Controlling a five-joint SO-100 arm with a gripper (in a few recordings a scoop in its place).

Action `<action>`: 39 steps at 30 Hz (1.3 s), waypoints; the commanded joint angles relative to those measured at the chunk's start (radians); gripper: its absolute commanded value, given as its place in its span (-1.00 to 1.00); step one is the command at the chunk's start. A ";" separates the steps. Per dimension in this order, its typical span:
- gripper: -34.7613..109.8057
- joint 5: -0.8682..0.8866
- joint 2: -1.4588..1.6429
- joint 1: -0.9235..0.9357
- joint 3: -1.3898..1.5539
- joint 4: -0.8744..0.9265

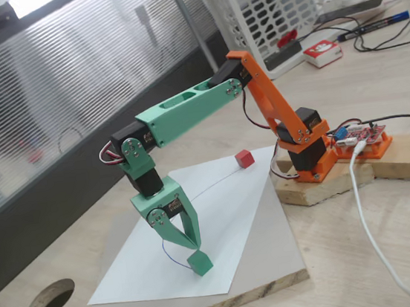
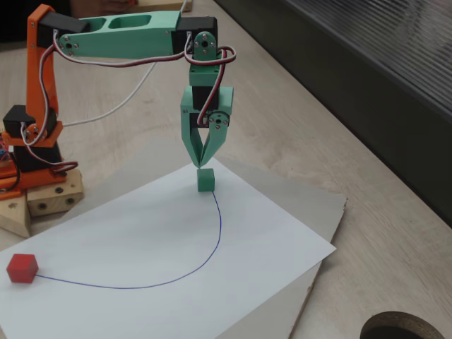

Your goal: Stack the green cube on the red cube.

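Gripper directly above the green cube, fingers brought together.

In both fixed views the green cube sits on the white paper sheet, near one edge of it, and the finger tips meet in a narrow point that touches or almost touches the top of the cube; I cannot tell which. The red cube rests far away, close to the opposite corner of the sheet. A thin blue line drawn on the paper joins the two cubes.
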 commanded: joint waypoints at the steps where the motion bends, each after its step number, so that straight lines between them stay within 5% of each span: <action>1: -0.52 0.006 0.023 -0.017 -0.014 -0.005; 10: -0.50 0.006 0.023 -0.015 -0.014 0.005; 19: -0.17 0.006 0.023 -0.014 -0.012 0.008; 39: 0.15 0.003 -0.067 -0.006 -0.025 0.161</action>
